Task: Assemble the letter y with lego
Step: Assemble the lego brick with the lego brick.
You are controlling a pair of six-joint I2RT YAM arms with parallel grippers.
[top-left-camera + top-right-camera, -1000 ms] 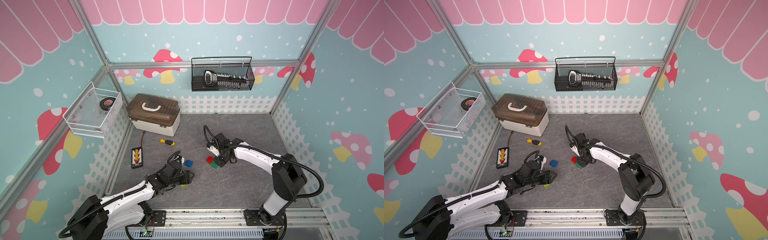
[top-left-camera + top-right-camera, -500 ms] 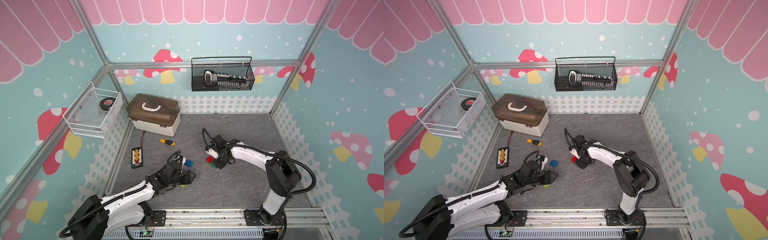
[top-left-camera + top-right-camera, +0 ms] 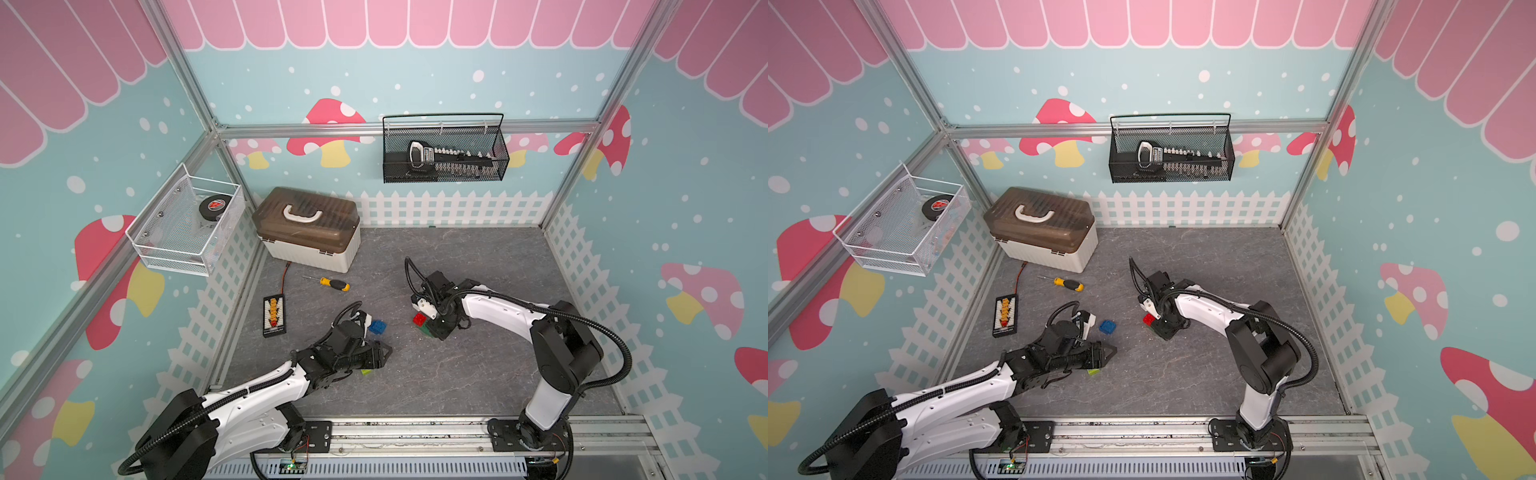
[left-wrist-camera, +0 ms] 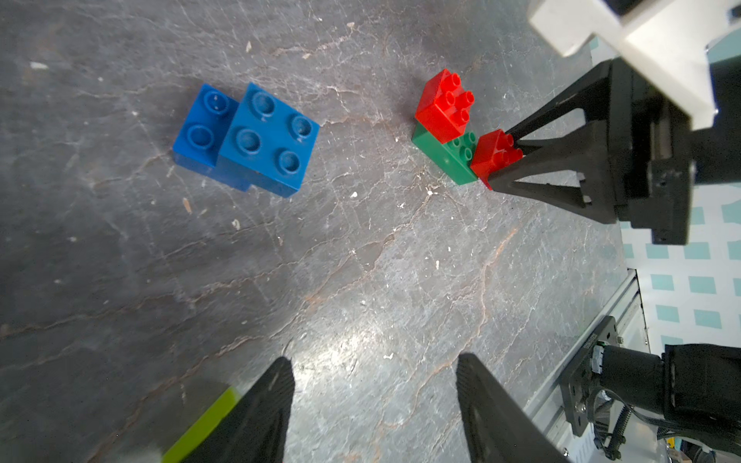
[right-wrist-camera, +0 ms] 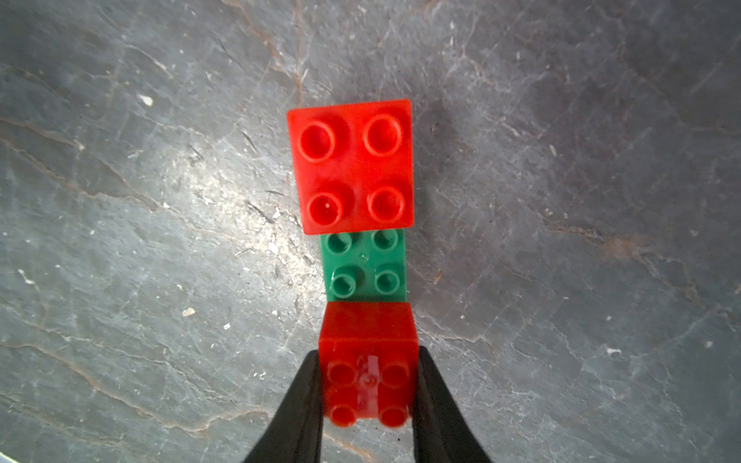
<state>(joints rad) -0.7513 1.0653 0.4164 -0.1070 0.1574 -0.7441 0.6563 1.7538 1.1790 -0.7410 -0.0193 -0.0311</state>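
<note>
1 red brick [image 5: 351, 166] sits atop dk-green brick [image 5: 363, 264], 2nd red brick [image 5: 367, 360] gripped by R jaws; L jaws apart.

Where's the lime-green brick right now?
In both top views the lime-green brick peeks from under the left tool, on the mat near the blue bricks.

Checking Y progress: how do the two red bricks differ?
The seated red brick lies flat, pressed onto one end of the green brick. The held red brick is tilted at the opposite end and not seated. The seated red brick is free, while the held red brick is clamped in the right gripper. Both are red four-stud squares.
</note>
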